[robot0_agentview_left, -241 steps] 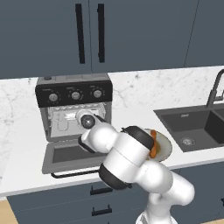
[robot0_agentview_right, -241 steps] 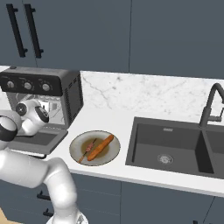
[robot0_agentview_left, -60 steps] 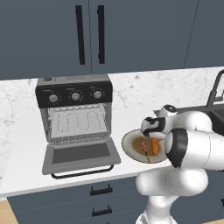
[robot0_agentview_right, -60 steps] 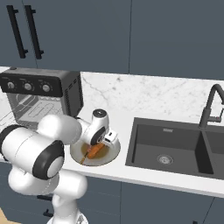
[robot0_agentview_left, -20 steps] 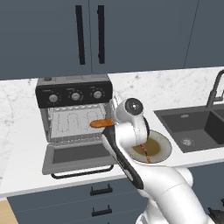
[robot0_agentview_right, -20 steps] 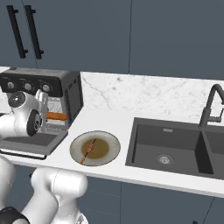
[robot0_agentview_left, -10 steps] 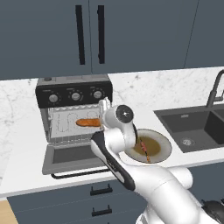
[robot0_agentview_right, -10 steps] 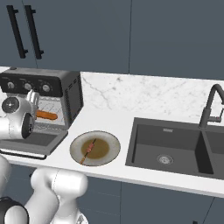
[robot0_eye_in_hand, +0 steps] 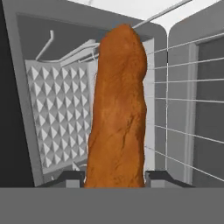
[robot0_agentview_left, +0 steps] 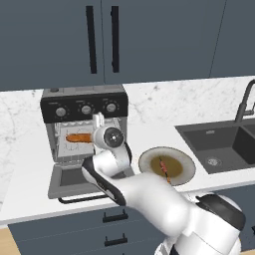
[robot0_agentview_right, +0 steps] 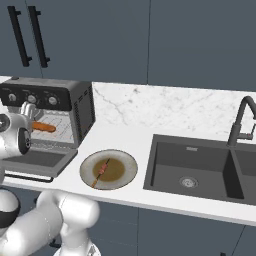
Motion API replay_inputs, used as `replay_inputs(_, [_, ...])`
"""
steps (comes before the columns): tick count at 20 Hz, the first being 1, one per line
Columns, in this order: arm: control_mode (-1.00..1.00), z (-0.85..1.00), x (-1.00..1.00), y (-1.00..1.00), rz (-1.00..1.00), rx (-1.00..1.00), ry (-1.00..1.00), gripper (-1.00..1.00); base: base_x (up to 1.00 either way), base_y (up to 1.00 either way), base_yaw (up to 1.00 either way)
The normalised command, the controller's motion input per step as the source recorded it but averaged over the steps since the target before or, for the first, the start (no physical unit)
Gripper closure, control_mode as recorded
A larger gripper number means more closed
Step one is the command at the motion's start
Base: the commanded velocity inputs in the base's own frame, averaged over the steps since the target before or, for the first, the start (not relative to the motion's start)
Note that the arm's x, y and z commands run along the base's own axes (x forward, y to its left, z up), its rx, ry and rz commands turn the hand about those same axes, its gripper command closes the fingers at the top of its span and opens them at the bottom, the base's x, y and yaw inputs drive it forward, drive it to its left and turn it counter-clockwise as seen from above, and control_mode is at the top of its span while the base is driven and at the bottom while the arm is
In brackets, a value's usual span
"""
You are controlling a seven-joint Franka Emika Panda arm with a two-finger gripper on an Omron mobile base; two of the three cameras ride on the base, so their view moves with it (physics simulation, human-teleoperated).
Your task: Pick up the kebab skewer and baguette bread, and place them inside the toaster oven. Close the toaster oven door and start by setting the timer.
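Left base view shows your gripper point(robot0_agentview_left: 94, 133) clamped on the baguette bread point(robot0_agentview_left: 78, 138), holding it inside the toaster oven point(robot0_agentview_left: 84, 113) just above the rack. You're mid-placement: lower it, release, then fetch the kebab skewer point(robot0_agentview_left: 164, 169) on the plate point(robot0_agentview_left: 187, 160) to the right.

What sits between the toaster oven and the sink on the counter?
A round plate with the kebab skewer lying on it, between the toaster oven and the sink. The right base view shows it best.
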Motion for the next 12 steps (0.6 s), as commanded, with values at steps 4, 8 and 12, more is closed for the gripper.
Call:
replay_inputs(4, [-1.0,0.01,0.4,0.34,-0.11,0.0,-0.01,1.0,0.0,0.0,0.0])
replay_inputs(8, [-1.0,0.0,0.47,0.01,-0.13,0.0,0.0,1.0,0.0,0.0,0.0])
replay_inputs(12, [-1.0,0.0,0.47,0.0,-0.09,0.0,0.0,1.0,0.0,0.0,0.0])
